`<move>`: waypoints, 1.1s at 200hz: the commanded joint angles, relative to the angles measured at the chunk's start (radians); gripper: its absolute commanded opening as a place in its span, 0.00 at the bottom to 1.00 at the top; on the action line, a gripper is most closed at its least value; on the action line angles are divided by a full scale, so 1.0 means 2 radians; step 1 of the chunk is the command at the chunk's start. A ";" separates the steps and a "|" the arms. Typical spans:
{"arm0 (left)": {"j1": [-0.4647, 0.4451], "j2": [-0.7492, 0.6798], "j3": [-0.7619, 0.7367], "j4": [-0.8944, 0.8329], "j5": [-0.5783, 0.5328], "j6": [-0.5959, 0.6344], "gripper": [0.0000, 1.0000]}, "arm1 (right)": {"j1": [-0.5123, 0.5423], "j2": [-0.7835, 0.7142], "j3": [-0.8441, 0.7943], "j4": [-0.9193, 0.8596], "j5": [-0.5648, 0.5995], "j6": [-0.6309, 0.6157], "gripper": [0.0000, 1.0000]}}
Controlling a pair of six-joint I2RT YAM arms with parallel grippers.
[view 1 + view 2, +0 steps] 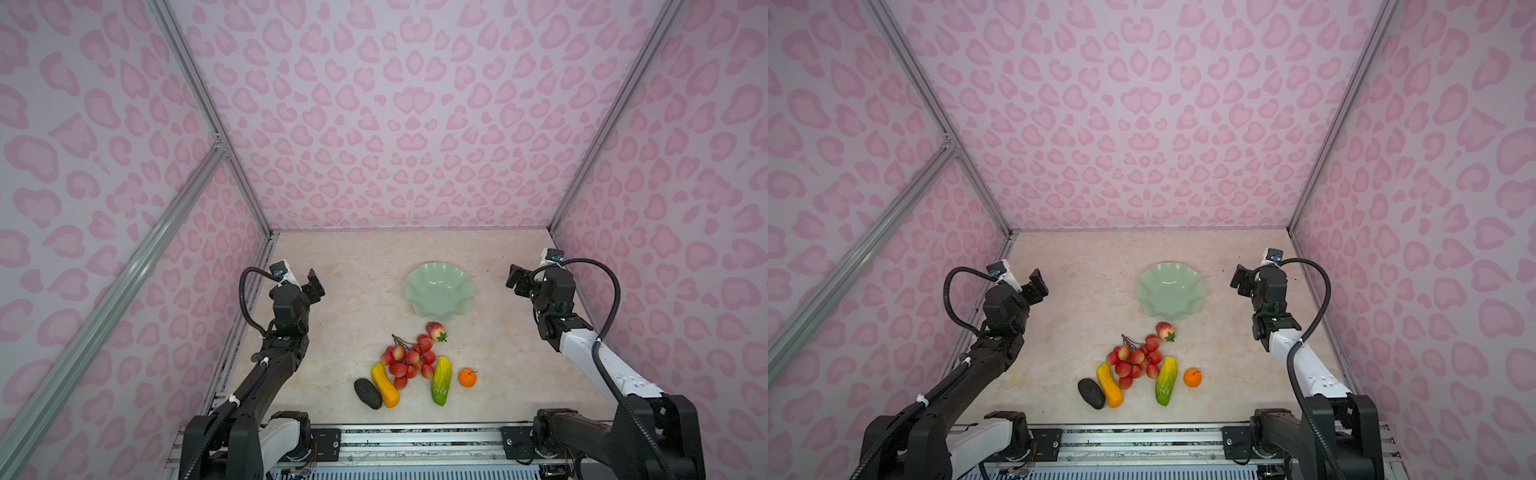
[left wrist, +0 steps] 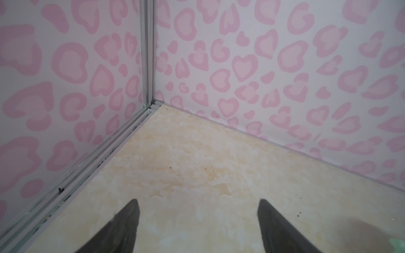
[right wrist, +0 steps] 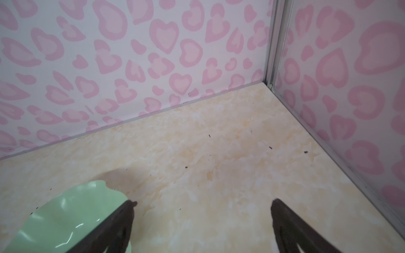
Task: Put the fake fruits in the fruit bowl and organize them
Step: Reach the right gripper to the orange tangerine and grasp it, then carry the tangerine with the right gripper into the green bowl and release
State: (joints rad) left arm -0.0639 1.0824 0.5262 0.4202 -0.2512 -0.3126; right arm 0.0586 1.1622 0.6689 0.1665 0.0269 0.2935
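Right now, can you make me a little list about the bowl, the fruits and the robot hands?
bowl: empty, on the table
outside the bowl, on the table: strawberry, berry cluster, yellow-orange oblong, dark oval, green-yellow oblong, orange
closest to bowl: strawberry
left gripper: open, empty
right gripper: open, empty
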 commanded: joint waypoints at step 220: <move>0.001 -0.143 -0.041 -0.144 0.054 -0.133 0.84 | 0.455 -0.058 -0.082 -0.333 0.158 0.274 0.41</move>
State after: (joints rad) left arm -0.0639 0.8173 0.4519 0.1558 -0.1791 -0.5488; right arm 0.9684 1.1065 0.4553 -0.4156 0.1928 0.8570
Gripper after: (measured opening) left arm 0.845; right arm 0.423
